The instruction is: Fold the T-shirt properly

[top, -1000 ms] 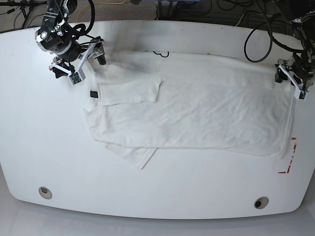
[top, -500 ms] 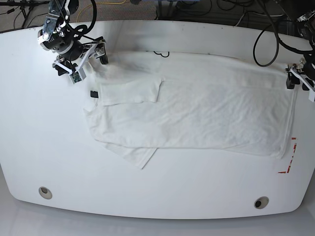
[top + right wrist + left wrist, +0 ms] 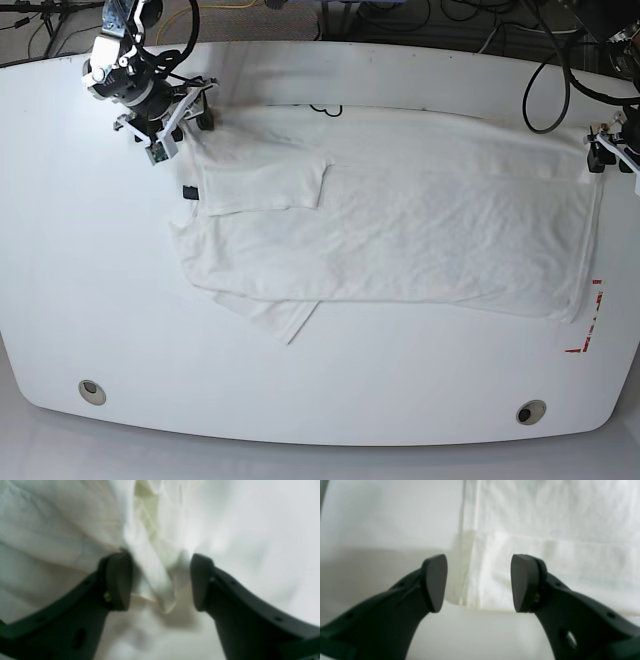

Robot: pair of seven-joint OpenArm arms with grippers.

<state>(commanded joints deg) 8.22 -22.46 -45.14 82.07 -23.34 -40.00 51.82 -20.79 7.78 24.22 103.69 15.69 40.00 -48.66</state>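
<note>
The T-shirt lies spread flat on the white table, one sleeve folded over at its ten o'clock. The right gripper stands with jaws apart around a raised fold of cloth, seen only by its wrist camera. The left gripper hangs spread above the shirt's hem edge at three o'clock.

Bare table left of the left gripper, open passage there; shirt hem lying flat just ahead and to the right, nothing raised. Wide gap between the jaws, unblocked. At the right gripper, a bunched ridge of shirt standing up between the spread fingers, crowding the gap. Open table to its right.
</note>
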